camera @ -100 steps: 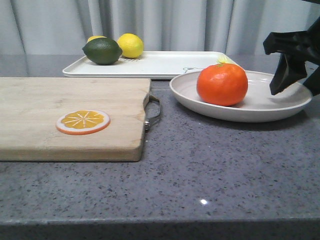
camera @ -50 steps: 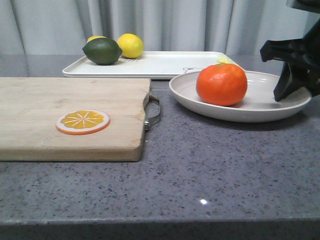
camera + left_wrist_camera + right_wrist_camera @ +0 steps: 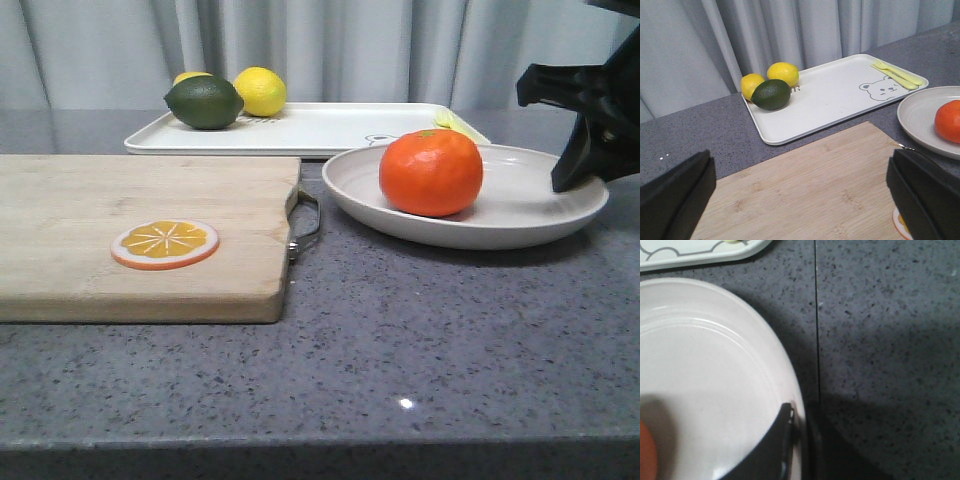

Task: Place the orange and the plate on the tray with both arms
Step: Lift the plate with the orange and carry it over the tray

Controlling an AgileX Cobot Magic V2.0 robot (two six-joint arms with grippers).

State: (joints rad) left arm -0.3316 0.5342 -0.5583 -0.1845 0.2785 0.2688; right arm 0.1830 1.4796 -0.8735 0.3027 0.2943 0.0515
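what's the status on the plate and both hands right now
Right hand clamped on the plate rim. Left hand open, empty, over the cutting board. Orange rides in the plate. Tray just behind; lime and lemons at its far end.

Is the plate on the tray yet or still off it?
Off it. The plate, carrying the orange, sits in front of the tray; right gripper grips its rim.

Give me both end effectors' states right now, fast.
Left end effector: open, holding nothing, above the cutting board.
Right end effector: shut on the plate rim, with the orange sitting in the plate.
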